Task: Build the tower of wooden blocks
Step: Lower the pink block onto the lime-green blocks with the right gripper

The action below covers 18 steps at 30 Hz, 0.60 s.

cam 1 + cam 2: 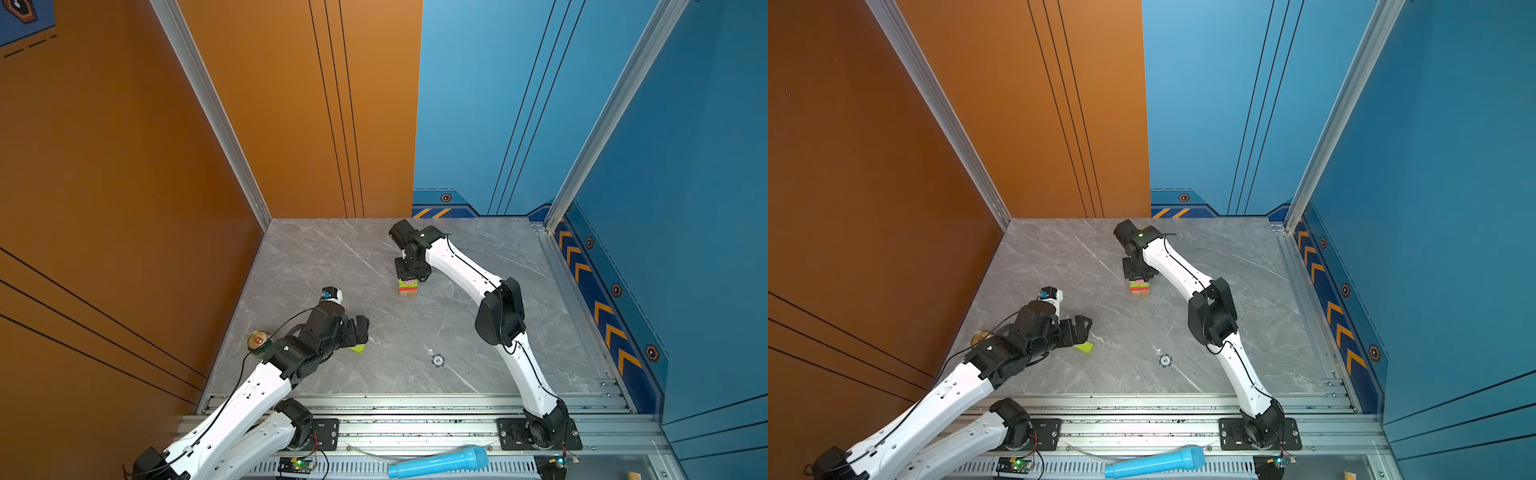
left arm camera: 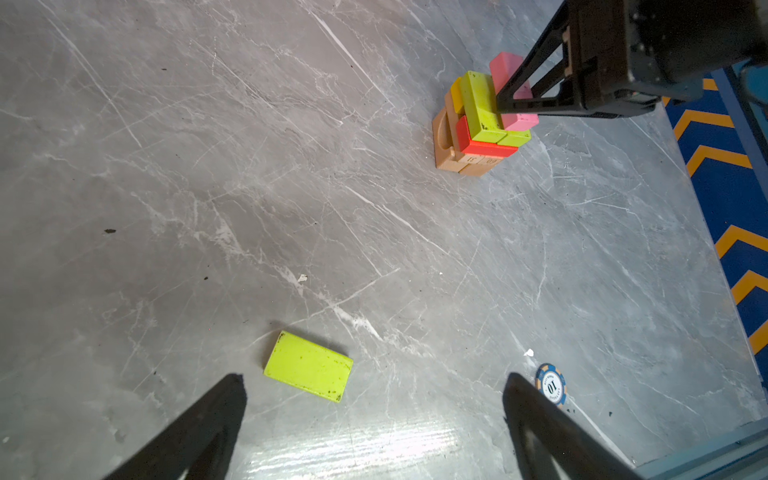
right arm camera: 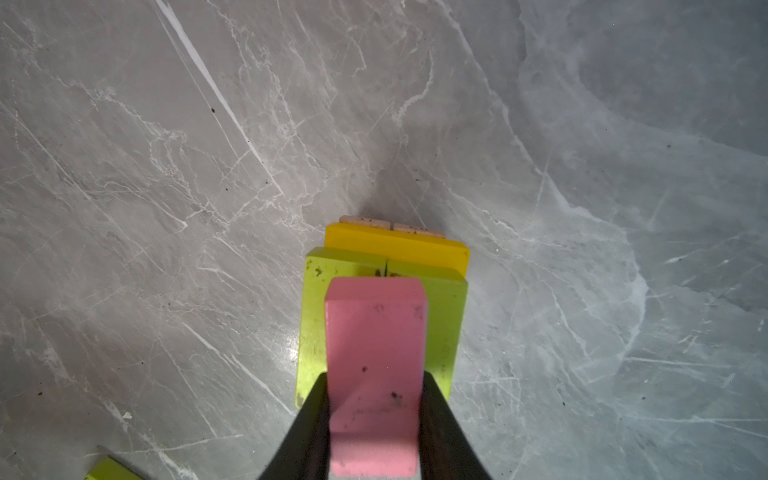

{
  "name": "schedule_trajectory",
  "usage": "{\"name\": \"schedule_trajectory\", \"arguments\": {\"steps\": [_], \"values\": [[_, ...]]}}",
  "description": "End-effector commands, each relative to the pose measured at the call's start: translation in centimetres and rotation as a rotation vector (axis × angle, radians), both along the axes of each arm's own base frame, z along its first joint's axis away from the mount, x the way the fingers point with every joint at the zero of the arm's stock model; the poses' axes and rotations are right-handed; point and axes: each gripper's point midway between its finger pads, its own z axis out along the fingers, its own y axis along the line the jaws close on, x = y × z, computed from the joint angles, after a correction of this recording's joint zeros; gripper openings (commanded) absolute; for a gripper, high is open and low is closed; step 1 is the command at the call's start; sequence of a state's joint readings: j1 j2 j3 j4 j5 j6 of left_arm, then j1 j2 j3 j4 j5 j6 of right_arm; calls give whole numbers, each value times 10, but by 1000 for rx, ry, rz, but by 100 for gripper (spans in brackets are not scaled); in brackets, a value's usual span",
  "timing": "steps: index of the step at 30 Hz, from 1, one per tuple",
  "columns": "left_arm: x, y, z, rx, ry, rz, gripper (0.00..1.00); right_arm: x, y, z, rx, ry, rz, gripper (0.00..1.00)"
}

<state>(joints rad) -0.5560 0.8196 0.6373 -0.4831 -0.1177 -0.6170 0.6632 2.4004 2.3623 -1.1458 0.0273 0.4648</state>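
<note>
Right claw (image 3: pixel 374 378) is clamped on a pink block (image 3: pixel 374 353), one jaw on each long side, holding it over the tower (image 1: pixel 407 288). The tower stands near the middle of the grey marble worktop (image 1: pixel 457 324), toward the back. It has tan blocks (image 2: pixel 451 160) at the base, a red block (image 2: pixel 484 147) and a yellow block (image 3: pixel 395 245) above them, and two lime green blocks (image 3: pixel 440 316) side by side on top. The pink block lies across that lime green pair; can't tell whether it rests on them or hangs just above.

Left claw (image 2: pixel 374 377) has its jaws wide apart, holding nothing, well above the front left of the worktop. A loose lime green block (image 2: pixel 308 366) lies flat below it. A blue-white poker chip (image 2: pixel 551 384) lies near the front centre. A green drink can (image 1: pixel 258 341) stands at the left edge.
</note>
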Motion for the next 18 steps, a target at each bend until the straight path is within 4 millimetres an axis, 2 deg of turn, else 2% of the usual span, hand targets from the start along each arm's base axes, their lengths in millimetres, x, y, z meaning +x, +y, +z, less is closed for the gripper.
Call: {"name": "schedule_trajectory", "arguments": {"steps": [1,18], "values": [[-3,0,-2,-6,6,-18,98,-5,-2,0,-24,15,-18,33],[-4,6,0,-27,-7,-7,98,-4,-4,-1,-36,19,-41,35]]}}
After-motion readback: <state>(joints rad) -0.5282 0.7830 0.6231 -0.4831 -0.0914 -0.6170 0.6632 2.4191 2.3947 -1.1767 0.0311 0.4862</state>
